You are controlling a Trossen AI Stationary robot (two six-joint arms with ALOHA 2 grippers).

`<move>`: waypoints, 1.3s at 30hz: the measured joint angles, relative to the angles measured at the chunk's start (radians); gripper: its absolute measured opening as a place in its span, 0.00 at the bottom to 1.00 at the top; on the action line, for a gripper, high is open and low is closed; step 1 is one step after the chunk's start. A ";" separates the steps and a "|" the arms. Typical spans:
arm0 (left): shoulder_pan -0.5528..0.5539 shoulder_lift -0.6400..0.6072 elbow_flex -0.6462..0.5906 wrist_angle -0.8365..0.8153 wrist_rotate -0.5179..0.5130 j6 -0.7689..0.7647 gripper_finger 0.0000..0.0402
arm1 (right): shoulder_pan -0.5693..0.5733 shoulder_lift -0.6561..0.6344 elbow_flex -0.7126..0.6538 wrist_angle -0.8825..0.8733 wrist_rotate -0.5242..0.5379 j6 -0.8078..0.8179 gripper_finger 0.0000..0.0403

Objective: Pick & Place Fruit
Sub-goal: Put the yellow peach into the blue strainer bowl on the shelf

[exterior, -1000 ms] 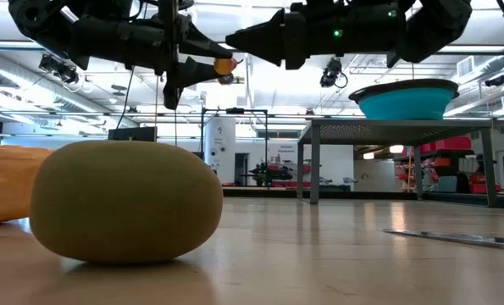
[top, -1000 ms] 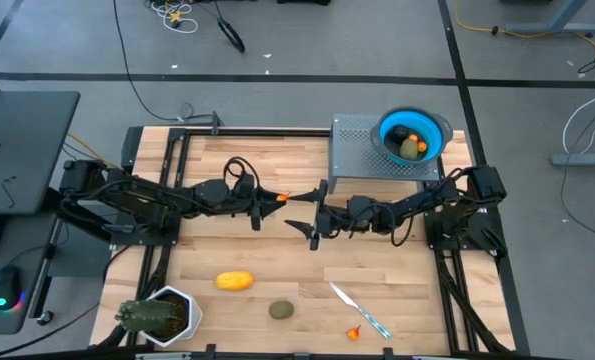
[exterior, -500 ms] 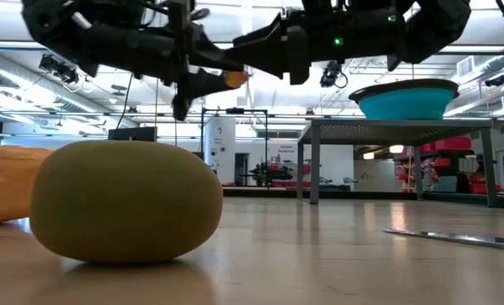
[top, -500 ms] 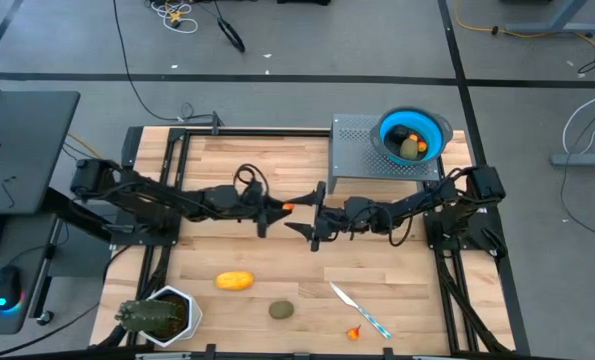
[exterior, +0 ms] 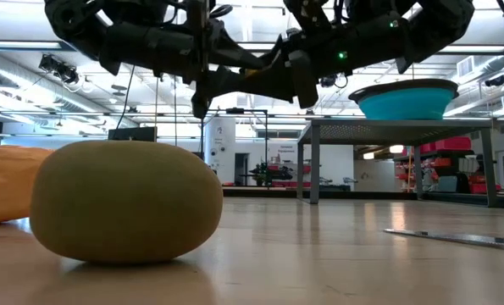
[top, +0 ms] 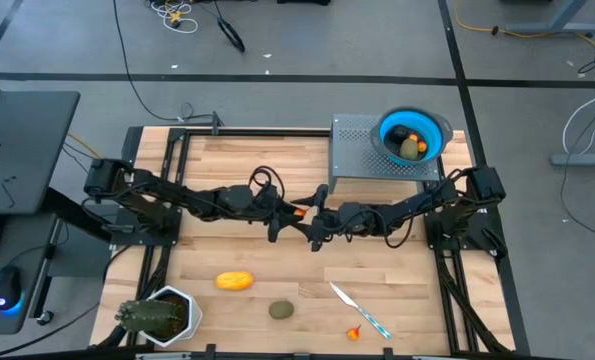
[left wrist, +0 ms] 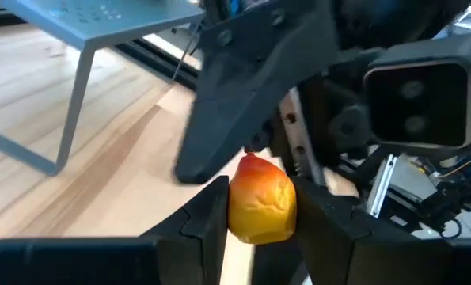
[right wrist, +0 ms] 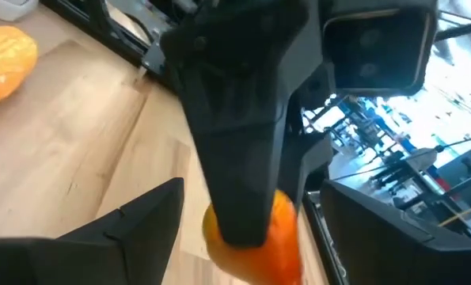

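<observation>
**Orange-red fruit held mid-table, the two grippers meeting**

From above I see the plant in its white pot [top: 157, 316] at the near left corner. Right of it, on the wood, lie the yellow oblong fruit [top: 234, 281] and then an olive-brown roundish fruit [top: 281, 310] — that one fills the near foreground of the low view [exterior: 124, 202], with the yellow piece just beside it at the left edge [exterior: 2, 182].

My left gripper [top: 295, 212] reaches in from the left, raised over the middle of the table, its fingers [left wrist: 207, 218] closed on a small orange-red fruit [left wrist: 260, 198]. The right gripper [top: 309, 222] comes in from the right and meets it there; its fingers [right wrist: 144, 215] are spread wide on either side of the left gripper's finger and the fruit [right wrist: 286, 233] — not touching the fruit as far as I can see.

Further right, near the front edge, lie the knife with the light-blue handle [top: 360, 310] and a tiny orange-red bit [top: 353, 333]. At the far right the blue bowl [top: 414, 130] sits on a grey perforated stand [top: 362, 150], with an olive-brown fruit [top: 409, 147], a black ball [top: 400, 133] and an orange-red piece [top: 419, 135] in it.
</observation>
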 joint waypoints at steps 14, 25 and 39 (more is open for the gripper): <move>0.001 0.000 0.000 -0.030 0.005 0.010 0.34 | 0.009 0.000 -0.001 0.005 0.000 -0.004 0.60; 0.001 0.000 -0.002 -0.028 0.020 0.012 0.34 | 0.015 0.000 -0.002 -0.050 0.039 -0.010 0.48; 0.019 0.000 0.000 -0.019 0.040 0.023 0.34 | 0.048 0.000 -0.002 -0.043 0.136 -0.068 0.41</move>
